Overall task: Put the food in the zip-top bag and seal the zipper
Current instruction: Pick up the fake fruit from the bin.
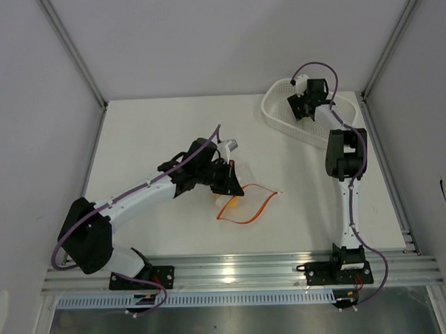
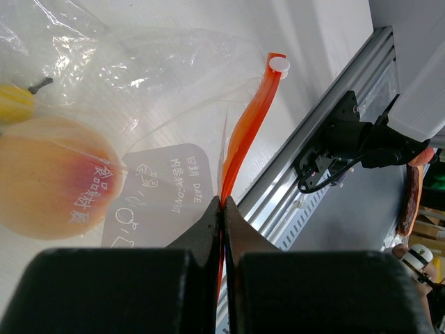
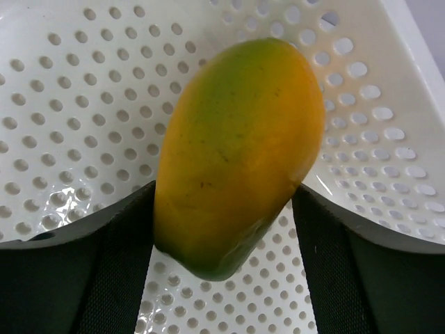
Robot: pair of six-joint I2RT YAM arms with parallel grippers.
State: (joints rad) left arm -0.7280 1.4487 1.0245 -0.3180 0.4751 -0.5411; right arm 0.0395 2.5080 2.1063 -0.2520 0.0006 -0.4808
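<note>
The clear zip-top bag (image 2: 146, 90) lies on the table, also seen in the top view (image 1: 248, 198). Its red-orange zipper (image 2: 245, 136) runs up from my left gripper (image 2: 223, 203), which is shut on that strip near the middle of one side. Inside the bag lie an orange-yellow fruit with a red patch (image 2: 55, 174) and a small yellow lemon-like piece (image 2: 12, 103). My right gripper (image 3: 222, 202) is down in the white perforated basket (image 3: 76, 90), its fingers pressed on both sides of an orange-yellow mango with green patches (image 3: 236, 146).
The basket (image 1: 278, 114) stands at the back right of the table, with the right arm reaching over it. An aluminium rail (image 1: 242, 270) runs along the near edge. Grey walls enclose the left, right and back.
</note>
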